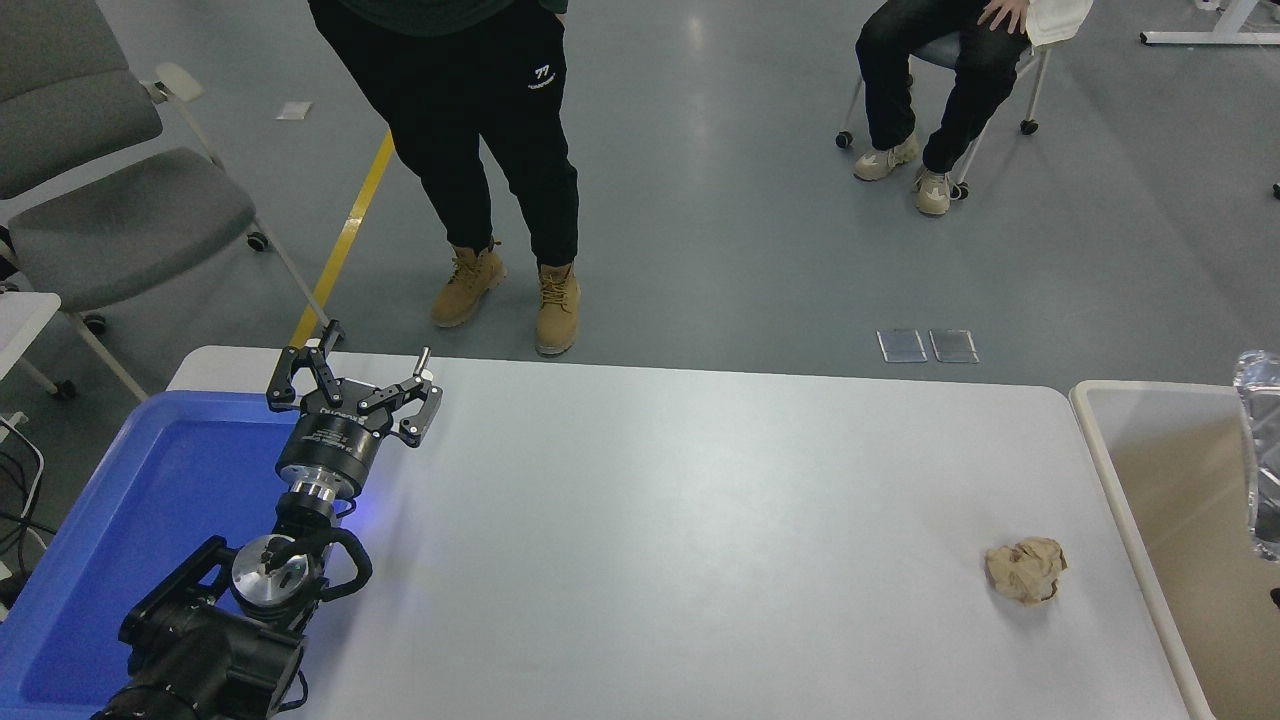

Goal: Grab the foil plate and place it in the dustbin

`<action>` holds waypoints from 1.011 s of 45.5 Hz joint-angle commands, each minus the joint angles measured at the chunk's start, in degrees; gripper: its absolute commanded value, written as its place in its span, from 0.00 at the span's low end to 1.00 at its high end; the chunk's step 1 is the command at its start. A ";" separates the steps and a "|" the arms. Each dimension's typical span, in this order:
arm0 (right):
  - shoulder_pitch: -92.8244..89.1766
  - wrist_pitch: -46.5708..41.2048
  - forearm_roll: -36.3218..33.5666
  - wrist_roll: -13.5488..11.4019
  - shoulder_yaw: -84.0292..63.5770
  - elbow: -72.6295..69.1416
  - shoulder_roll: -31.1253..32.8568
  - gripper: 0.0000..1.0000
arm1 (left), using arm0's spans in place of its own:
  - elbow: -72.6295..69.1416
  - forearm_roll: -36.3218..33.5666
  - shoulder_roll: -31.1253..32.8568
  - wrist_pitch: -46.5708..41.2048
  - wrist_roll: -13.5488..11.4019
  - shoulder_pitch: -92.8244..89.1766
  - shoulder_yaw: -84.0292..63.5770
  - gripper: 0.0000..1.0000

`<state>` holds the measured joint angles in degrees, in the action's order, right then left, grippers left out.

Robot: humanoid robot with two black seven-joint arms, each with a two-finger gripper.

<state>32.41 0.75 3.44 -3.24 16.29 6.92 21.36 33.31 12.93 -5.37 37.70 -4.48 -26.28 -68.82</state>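
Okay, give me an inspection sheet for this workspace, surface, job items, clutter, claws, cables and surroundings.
Surface: white table, mostly bare.
Job's things: shiny silver foil plate at the right edge, over the large beige dustbin; what holds it is out of frame.
Clutter: crumpled brown paper ball near the dustbin; blue plastic tray at left.
Claws: left claw open, parked over the tray's edge; right claw not in view.
Cables: black cables at far left.
Surroundings: standing person, seated person, grey chair.

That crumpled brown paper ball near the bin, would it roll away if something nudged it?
Probably it would only skid a little: the paper ball looks lumpy and creased, not round. It likely weighs very little, being loosely wadded paper, so a light touch should shift it across the smooth white table. It would probably squash rather than break.
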 commanded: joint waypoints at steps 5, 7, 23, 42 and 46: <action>-3.05 0.57 -0.98 0.34 0.59 -0.06 -0.97 0.30 | 0.00 -0.01 0.01 0.01 0.00 0.00 0.00 0.99; -3.14 0.66 -1.06 0.42 0.76 -0.15 -1.15 0.61 | 0.00 -0.01 0.01 0.01 0.00 0.00 0.00 0.99; -2.35 -0.05 -0.89 0.51 0.24 -0.06 0.34 1.00 | 0.00 -0.01 0.01 0.01 0.00 0.00 0.00 0.99; 12.05 -7.16 -0.63 0.07 -10.47 -2.25 9.12 1.00 | 0.00 -0.01 0.01 0.09 0.00 0.00 0.00 0.99; 16.80 -7.87 -0.63 0.16 -15.13 -8.39 14.83 1.00 | 0.00 -0.01 0.01 0.09 0.00 0.00 0.00 0.99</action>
<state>39.01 -3.68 2.75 -3.04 10.67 5.60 27.57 33.31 12.91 -5.36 37.77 -4.48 -26.28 -68.82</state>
